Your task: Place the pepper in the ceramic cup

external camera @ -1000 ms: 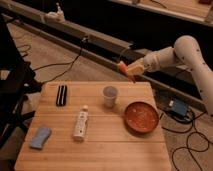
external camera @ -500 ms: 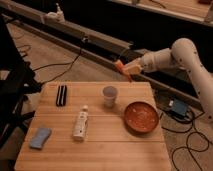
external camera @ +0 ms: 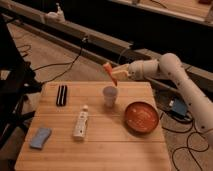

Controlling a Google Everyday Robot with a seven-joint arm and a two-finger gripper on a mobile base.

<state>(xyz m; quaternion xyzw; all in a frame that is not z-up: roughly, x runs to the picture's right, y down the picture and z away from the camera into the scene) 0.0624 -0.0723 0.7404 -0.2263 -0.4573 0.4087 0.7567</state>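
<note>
The gripper [external camera: 118, 74] has carried the pepper [external camera: 109, 72] leftward to centre frame, just above the ceramic cup [external camera: 110, 95]. Its fingers are clamped around the middle of the pepper, which is likely light, firm and slick.

Orange-red pepper [external camera: 109, 70] in white pincer [external camera: 116, 76] above pale ceramic cup [external camera: 110, 96]; reddish-brown dish [external camera: 141, 117]; blue sponge [external camera: 40, 138].

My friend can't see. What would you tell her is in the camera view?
The robot's gripper holds the orange pepper in the air, just above the white ceramic cup as seen here, over a wooden table. A red-brown dish, a white bottle, a blue pad and a black object also lie there.
</note>
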